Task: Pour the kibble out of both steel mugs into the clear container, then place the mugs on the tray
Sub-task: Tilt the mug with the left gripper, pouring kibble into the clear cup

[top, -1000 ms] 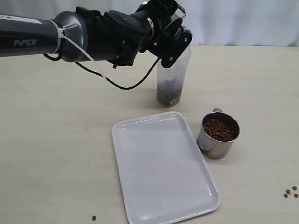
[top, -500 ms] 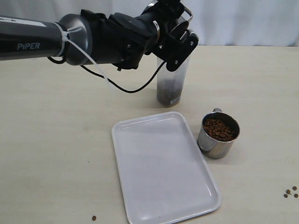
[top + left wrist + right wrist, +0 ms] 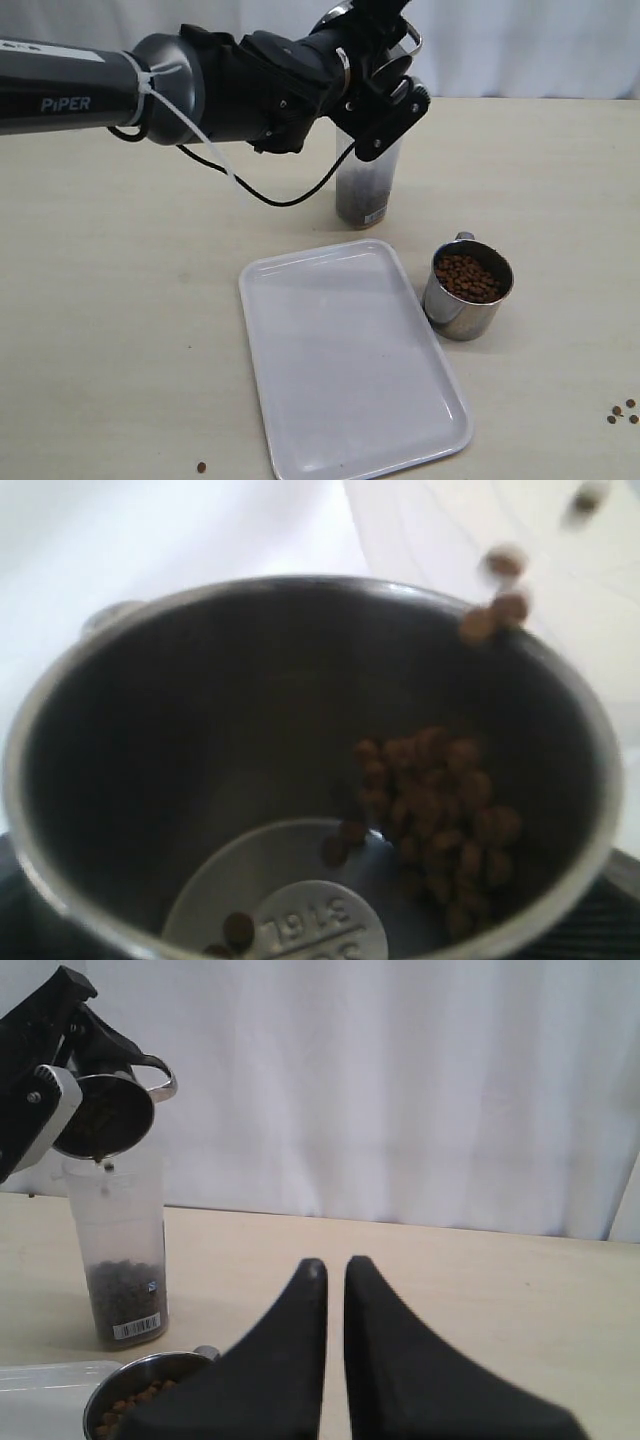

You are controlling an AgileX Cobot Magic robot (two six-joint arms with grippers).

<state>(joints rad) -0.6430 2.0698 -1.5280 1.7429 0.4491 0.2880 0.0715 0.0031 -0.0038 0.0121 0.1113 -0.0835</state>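
Pouring step, first mug. Left gripper (image 3: 382, 72) is clamping a steel mug (image 3: 180, 740) and tipping it over the clear container (image 3: 366, 190). Kibble (image 3: 440, 800) is sliding to the rim and dropping off, with a small heap lying inside. Container is standing just behind the tray (image 3: 340, 380), which is not yet holding any mug. Second mug (image 3: 467, 290) is sitting full just right of the tray. Right gripper (image 3: 335, 1272) is holding still well away from it, fingers almost pressed together, gripping nothing. Next move, I judge: tipping steeper to empty the mug, then setting it on the tray. Right gripper needs spreading before taking the full mug.
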